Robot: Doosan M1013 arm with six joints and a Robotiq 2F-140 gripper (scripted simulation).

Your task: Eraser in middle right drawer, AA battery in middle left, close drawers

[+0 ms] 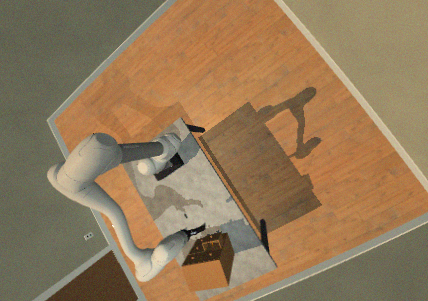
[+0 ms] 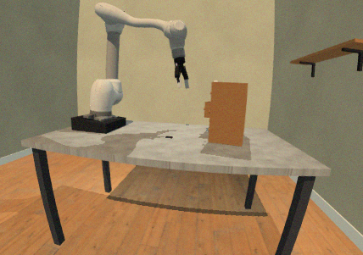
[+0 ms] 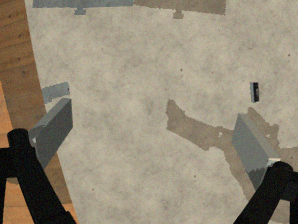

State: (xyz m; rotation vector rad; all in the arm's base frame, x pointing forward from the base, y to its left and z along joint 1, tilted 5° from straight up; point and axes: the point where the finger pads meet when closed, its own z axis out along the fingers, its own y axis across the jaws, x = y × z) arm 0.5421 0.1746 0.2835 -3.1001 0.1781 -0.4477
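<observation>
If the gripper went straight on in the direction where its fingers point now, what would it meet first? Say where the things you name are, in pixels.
Probably the bare table top [image 2: 187,152] [image 3: 125,140]: the open gripper [image 2: 183,85] [image 3: 153,120] points down in front of the chest [image 2: 228,113]. The exact landing spot is unclear.

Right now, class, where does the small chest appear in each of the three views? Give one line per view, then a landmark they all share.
Top: the chest is at the bottom edge, near the middle.
Exterior: right of centre, its plain side toward the camera.
Wrist: not in the picture.
Shared landmark: the grey table top, partly shaded in every view.
</observation>
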